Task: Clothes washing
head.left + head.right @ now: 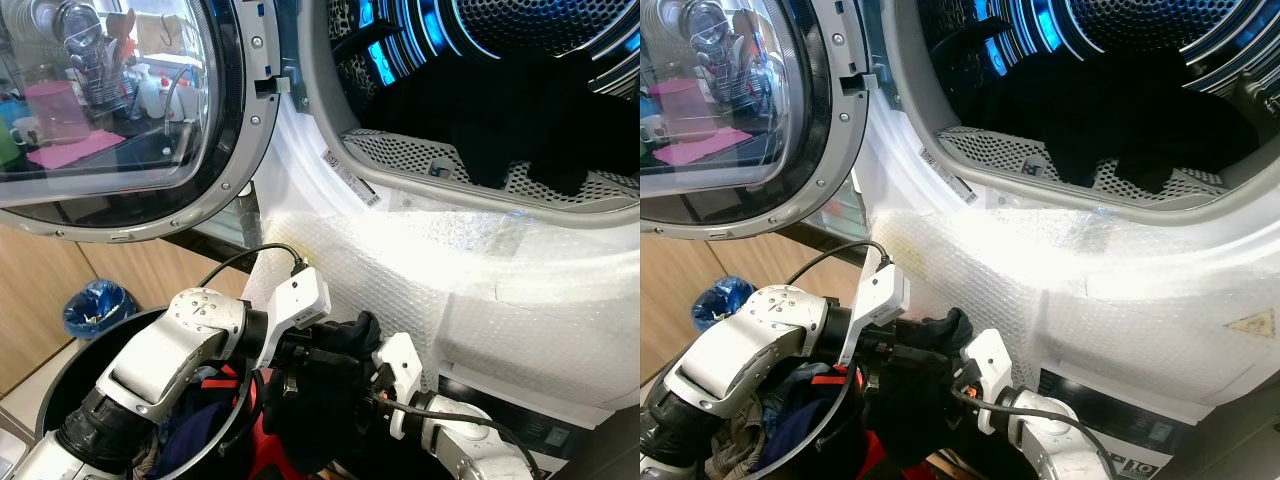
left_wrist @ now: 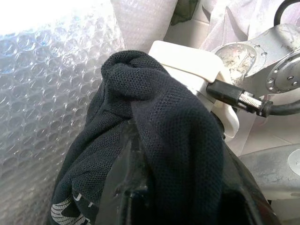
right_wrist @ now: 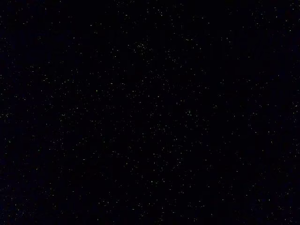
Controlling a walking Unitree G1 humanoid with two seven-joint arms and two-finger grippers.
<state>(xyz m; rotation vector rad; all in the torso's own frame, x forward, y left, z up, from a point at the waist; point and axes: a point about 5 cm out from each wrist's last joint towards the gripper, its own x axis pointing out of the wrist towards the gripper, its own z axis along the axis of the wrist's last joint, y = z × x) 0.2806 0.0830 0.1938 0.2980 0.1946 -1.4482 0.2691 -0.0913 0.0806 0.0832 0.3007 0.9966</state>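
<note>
A black mesh garment hangs bunched between my two arms, low in front of the washing machine. My left gripper is buried in it and shut on the cloth. In the left wrist view the garment drapes over the dark fingers. My right gripper pushes into the same bundle from the other side, and its wrist view is fully dark. Above, the machine's drum stands open with dark clothes inside.
The round glass door is swung open at upper left. Bubble wrap covers the machine's front below the opening. A black laundry basket with red and blue clothes sits under my left arm. A blue-lined bin stands beside the wooden cabinet.
</note>
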